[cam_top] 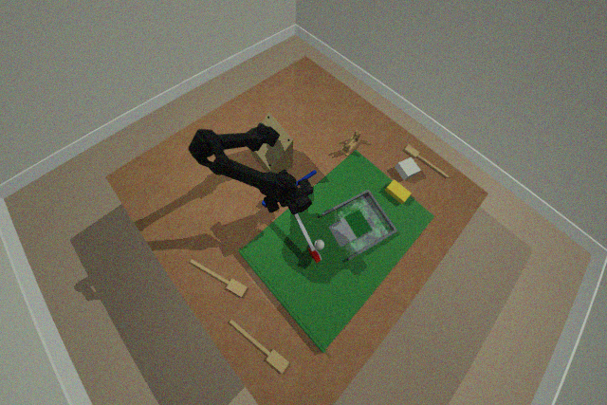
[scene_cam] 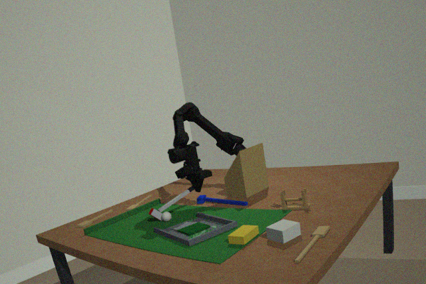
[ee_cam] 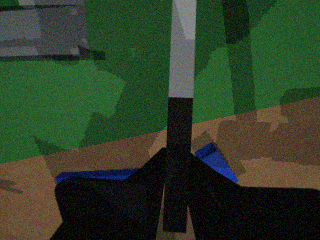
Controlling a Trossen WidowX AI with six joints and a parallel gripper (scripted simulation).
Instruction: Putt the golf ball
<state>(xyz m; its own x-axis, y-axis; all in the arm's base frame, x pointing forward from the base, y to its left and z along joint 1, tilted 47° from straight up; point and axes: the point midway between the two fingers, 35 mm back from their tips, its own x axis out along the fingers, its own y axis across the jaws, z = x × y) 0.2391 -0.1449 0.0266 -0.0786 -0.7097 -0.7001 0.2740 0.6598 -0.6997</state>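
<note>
Blue putter (ee_cam: 215, 161) lies half-hidden behind the pincer (ee_cam: 176, 200).

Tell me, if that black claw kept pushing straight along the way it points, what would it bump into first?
Probably the green mat. The gripper, its fingers shut on the red-headed putter, aims down at the mat just short of the white golf ball. Depth is hard to judge.
</note>
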